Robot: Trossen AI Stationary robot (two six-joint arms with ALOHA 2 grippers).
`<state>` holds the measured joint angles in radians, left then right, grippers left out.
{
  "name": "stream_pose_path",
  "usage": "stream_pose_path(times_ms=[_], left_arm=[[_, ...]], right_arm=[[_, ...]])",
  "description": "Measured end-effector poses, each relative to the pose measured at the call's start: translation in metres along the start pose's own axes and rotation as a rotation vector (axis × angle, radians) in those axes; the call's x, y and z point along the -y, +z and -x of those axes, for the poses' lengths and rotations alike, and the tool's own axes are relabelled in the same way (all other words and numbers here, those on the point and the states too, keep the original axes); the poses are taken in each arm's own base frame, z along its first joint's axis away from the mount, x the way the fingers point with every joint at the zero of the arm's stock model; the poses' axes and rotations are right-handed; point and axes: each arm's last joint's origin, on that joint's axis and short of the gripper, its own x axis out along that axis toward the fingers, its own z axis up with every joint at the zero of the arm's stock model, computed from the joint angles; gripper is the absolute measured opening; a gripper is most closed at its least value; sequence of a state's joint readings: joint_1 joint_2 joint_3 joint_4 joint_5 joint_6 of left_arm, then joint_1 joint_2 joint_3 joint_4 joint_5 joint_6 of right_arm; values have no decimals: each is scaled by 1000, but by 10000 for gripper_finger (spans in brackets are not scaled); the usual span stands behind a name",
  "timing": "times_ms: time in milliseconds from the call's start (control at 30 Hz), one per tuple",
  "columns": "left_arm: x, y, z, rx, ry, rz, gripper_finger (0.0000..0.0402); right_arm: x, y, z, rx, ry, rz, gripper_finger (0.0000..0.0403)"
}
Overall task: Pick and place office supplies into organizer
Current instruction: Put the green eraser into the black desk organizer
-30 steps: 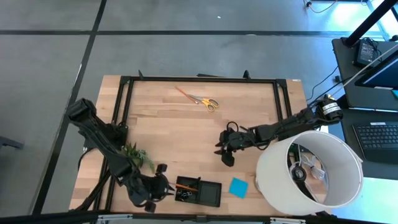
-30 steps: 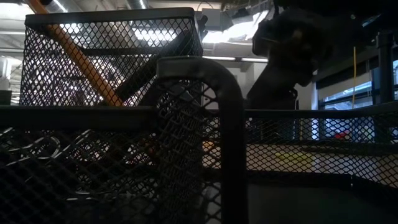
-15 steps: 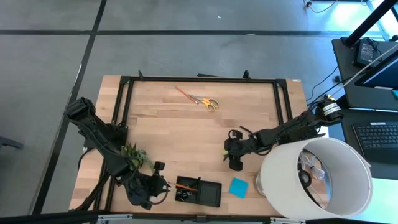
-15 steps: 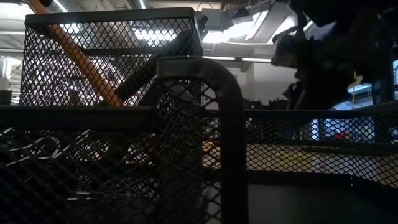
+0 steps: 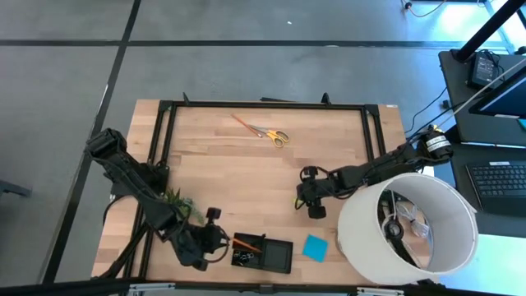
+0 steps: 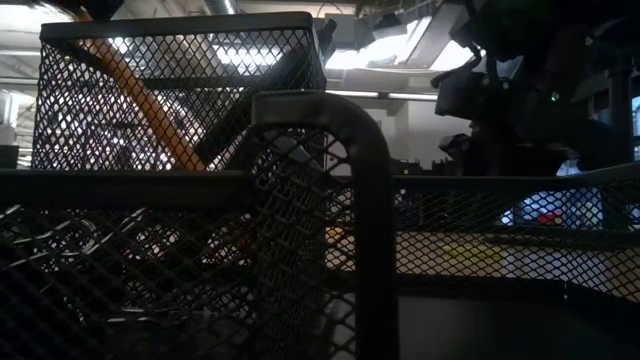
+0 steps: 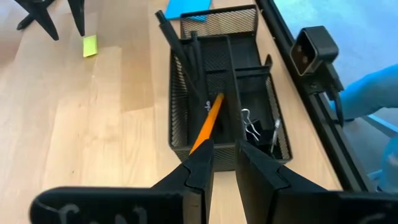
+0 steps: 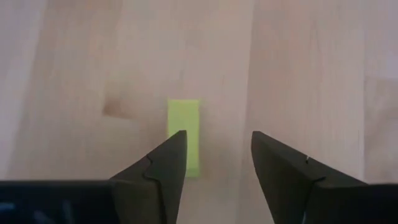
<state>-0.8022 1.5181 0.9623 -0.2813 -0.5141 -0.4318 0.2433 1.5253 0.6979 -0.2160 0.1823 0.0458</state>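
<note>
two arms are at work, and we take them from left to right. at the near-left table corner the left gripper (image 5: 215,238) sits just beside the organizer (image 5: 263,253), its fingers pinched on the low end of the orange pencil (image 7: 206,124), whose upper part leans in a compartment beside the black pens (image 7: 183,56); clips (image 7: 258,129) lie in the next compartment. the blue pad (image 5: 313,247) lies on the table just right of the organizer. the scissors (image 5: 265,131) lie well apart near the far edge, untouched. at centre-right the right gripper (image 5: 311,200) hangs over the yellow block (image 8: 184,136) with its fingers spread and nothing between them. we judge the coming grasp turns on this: the block's long axis runs in line with the fingers, but it lies under the one finger (image 8: 163,168), not in the gap, so a small sideways shift seems needed. the right arm is plainly the nearer one.
</note>
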Motion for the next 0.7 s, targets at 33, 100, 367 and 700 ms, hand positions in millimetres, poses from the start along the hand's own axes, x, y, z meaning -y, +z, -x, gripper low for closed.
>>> stream_pose_path(times_ms=[33,100,367,700], left_arm=[[-1,0,0,0,2,3,57],[-2,1,-1,0,5,8,57],[-4,1,-2,-6,15,16,57],[-4,1,-2,-6,16,25,57]], right_arm=[[1,0,0,-2,-1,-2,181],[0,0,-2,-5,17,-1,181],[-3,-4,-16,-48,34,-52,181],[-8,-6,-24,-75,111,-122,182]])
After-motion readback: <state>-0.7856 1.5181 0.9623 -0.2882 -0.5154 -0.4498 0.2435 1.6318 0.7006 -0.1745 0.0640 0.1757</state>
